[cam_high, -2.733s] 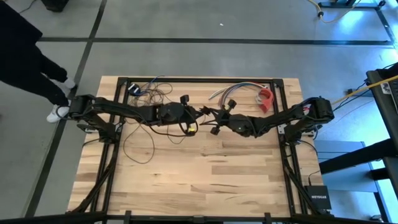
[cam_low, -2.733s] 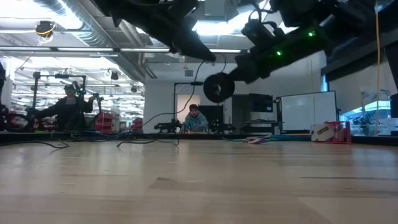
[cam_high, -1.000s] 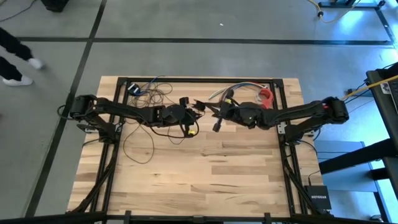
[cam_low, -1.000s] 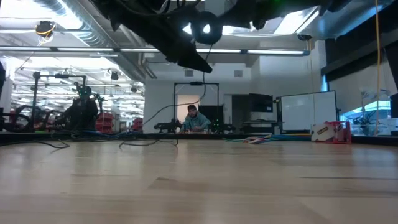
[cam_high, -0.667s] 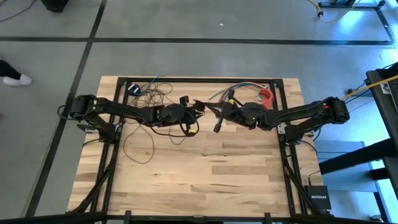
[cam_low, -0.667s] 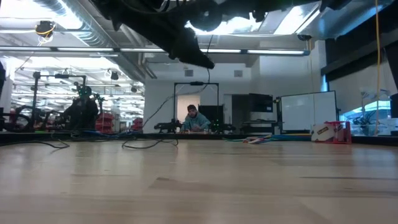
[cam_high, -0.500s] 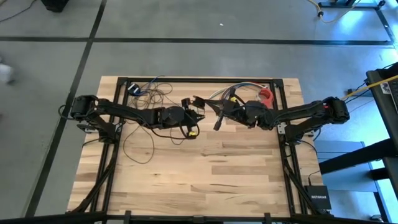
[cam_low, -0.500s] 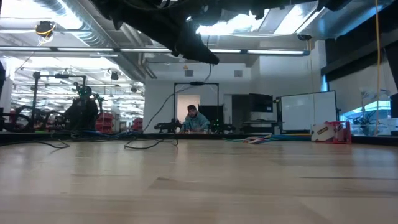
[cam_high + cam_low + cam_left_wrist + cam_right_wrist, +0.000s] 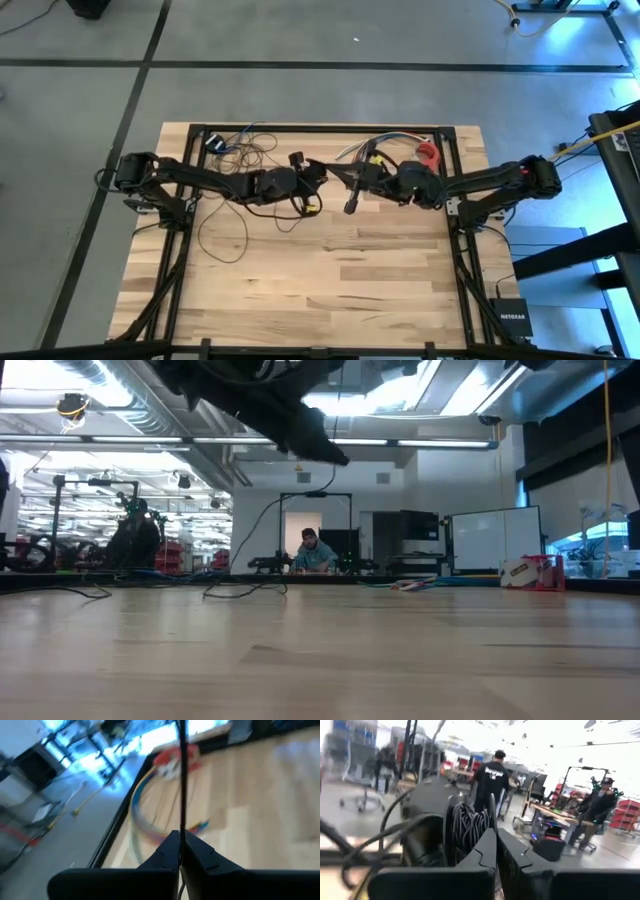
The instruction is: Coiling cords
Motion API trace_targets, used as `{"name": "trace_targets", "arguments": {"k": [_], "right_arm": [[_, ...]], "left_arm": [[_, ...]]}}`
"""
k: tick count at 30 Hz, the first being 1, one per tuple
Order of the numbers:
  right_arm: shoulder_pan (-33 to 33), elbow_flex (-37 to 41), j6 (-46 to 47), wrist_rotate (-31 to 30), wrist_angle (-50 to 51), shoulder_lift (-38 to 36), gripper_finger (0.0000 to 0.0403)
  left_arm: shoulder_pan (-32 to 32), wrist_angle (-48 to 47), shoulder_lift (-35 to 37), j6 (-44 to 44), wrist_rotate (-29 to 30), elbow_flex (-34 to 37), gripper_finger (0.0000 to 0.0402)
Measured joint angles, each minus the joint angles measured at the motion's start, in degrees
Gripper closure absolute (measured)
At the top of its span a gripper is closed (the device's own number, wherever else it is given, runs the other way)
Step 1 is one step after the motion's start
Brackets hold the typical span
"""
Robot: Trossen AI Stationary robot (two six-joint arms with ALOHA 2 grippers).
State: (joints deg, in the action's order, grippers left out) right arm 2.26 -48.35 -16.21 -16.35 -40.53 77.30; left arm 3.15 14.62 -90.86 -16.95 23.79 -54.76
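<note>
The cords are one thin dark wire. Its slack loops (image 9: 225, 235) lie on the wooden table (image 9: 330, 290) at the left. Both grippers hang high over the table's far middle, tips almost meeting. My left gripper (image 9: 322, 168) (image 9: 180, 837) is shut on a strand. My right gripper (image 9: 352, 172) (image 9: 496, 832) is shut too, with a wound bundle of loops (image 9: 467, 827) at its fingers. The black round puck (image 9: 349, 206) shows just on its near side. In the low view the wire (image 9: 262, 525) sags from my left gripper (image 9: 335, 457) to the table. My left gripper pinches one strand (image 9: 181, 827) between its two fingertips, coming from the table's left and slanting slightly down. Beyond the tips the strand (image 9: 181, 765) runs straight and taut, clear of the table. Behind the gripper the wire hangs slack to the table. My right gripper comes about level from the table's right, tipped slightly up. A strand (image 9: 492, 805) rises from between its shut fingertips. The wound bundle sits against one finger (image 9: 482, 847), clear of the table. Whether the bundle itself is pinched is hidden by the fingers.
A bundle of multicoloured wires (image 9: 372, 146) and a red object (image 9: 428, 154) lie at the far right. A tangle of thin wires (image 9: 238, 143) lies at the far left. The near half of the table is bare wood. People (image 9: 313, 550) are in the room beyond.
My right gripper has risen a lot and tipped its fingers upward. The puck has gone up with it, out of the top of the low view. The slack wire under my left gripper has swung slightly.
</note>
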Motion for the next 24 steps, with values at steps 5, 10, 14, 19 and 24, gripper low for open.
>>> {"name": "trace_targets", "arguments": {"k": [5,10,14,19,24], "right_arm": [[2.4,-1.9,-4.9,-5.8,9.0,-2.1,0.0397],[3.1,-2.4,-5.0,-8.1,18.6,-4.3,0.0397],[3.5,-2.5,-5.1,-11.6,25.6,-4.7,0.0397],[3.5,-2.5,-5.0,-14.0,33.9,-4.7,0.0397],[3.5,-2.5,-3.3,-14.7,42.4,-4.7,0.0397]], "left_arm": [[0.3,-5.1,1.0,-2.2,2.1,-0.1,0.04],[0.3,-8.5,2.0,-4.7,2.7,0.0,0.0393],[0.3,-10.5,2.6,-6.6,2.8,0.0,0.0392],[0.3,-12.9,2.6,-8.9,3.4,0.0,0.0399],[0.4,-14.8,2.6,-8.1,4.8,0.0,0.0399]]}}
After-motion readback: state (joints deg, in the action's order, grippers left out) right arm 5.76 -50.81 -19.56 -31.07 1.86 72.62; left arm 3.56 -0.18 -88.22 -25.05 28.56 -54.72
